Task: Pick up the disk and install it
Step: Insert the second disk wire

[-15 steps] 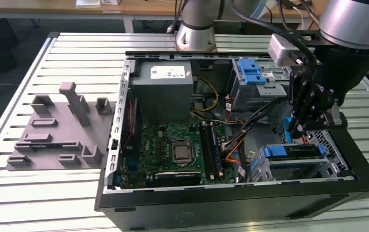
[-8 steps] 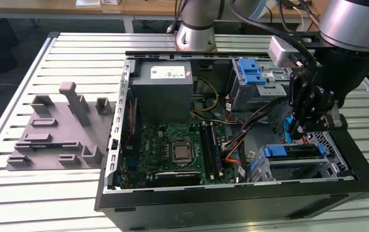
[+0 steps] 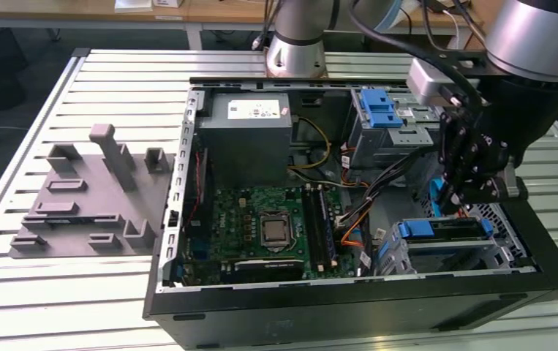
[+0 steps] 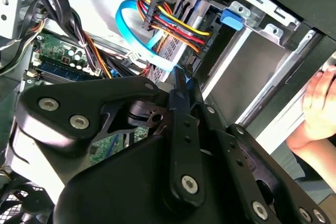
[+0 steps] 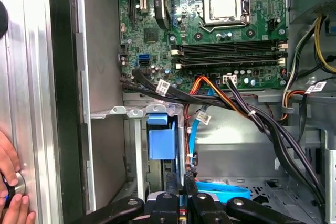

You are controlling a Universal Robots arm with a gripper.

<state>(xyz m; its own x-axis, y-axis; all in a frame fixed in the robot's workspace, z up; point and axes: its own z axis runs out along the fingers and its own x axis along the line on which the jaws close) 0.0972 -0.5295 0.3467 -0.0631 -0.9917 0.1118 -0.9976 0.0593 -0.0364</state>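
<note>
slatted metal table point(image 3: 83, 292) under an open computer case point(image 3: 357, 307); the gripper point(image 3: 476, 191) hangs inside the case's front corner, at the exterior view's right, its black fingers point(image 5: 179, 195) drawn narrow together, seemingly pinching the blue cable's end; the disk point(image 3: 445, 228), flat silver metal with blue plastic rails, lies just below it in the drive cage, long axis running across the case; smooth cables beside.

The disk point(image 3: 447, 228), silver with blue rails, lies flat in the drive cage point(image 3: 509, 257) at the case's point(image 3: 357, 300) front corner on the exterior view's right, its blue end facing the motherboard point(image 3: 269, 230)
</note>
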